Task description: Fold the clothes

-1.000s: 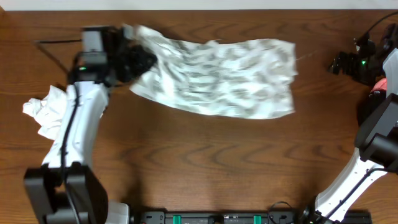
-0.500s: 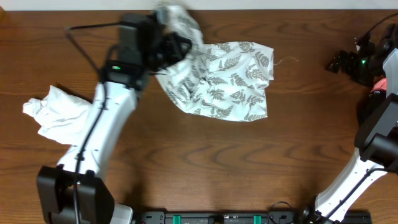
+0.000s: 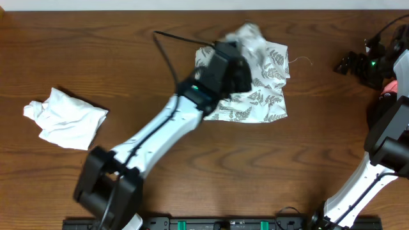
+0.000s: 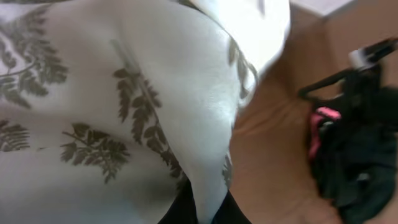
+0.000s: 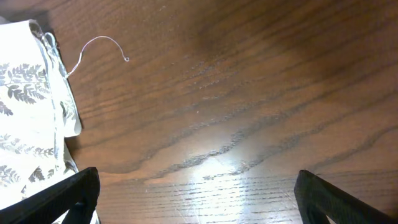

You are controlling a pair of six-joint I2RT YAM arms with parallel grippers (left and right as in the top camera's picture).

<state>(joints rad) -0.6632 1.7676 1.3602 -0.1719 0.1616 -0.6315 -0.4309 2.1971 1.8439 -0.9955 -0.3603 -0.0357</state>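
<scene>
The clothes lie in two places on the wooden table (image 3: 160,38). The fern-print garment (image 3: 268,96) is at the far middle, partly spread flat, with one end bunched and lifted off the wood. The plain white garment (image 3: 64,118) sits crumpled well apart from it, near the left edge. The left gripper (image 3: 245,56) is pinched tight on the raised bunch of the fern-print garment, and the cloth drapes across its wrist view. The right gripper (image 5: 199,208) stands spread wide over bare wood at the far right, holding nothing. A loose thread (image 5: 102,45) curls from the fern-print garment's hem.
</scene>
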